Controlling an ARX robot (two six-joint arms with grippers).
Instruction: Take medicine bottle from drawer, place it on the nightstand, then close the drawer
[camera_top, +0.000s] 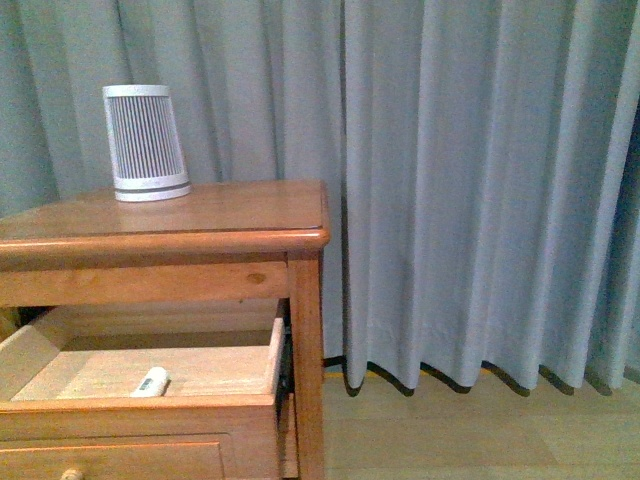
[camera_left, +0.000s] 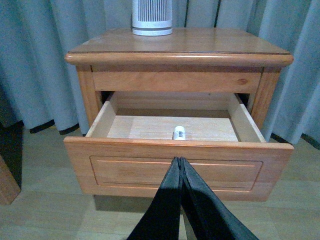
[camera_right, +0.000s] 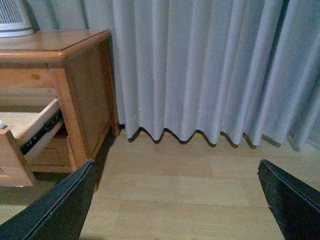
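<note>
Drawer (camera_left: 177, 170) open, bottle (camera_left: 178, 132) lying inside; none on nightstand (camera_left: 180, 42) yet. Left gripper (camera_left: 178, 160) clenched empty, right gripper (camera_right: 176, 163) spread. Lift, placing, closing remain.

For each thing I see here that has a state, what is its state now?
Honey-brown wooden upper drawer: open.
Tiny white plastic medicine bottle: lying inside the drawer.
White ribbed tapered cylinder: standing upright.
Left gripper: shut, empty.
Right gripper: open, empty.
Grey curtain: drawn shut.
</note>
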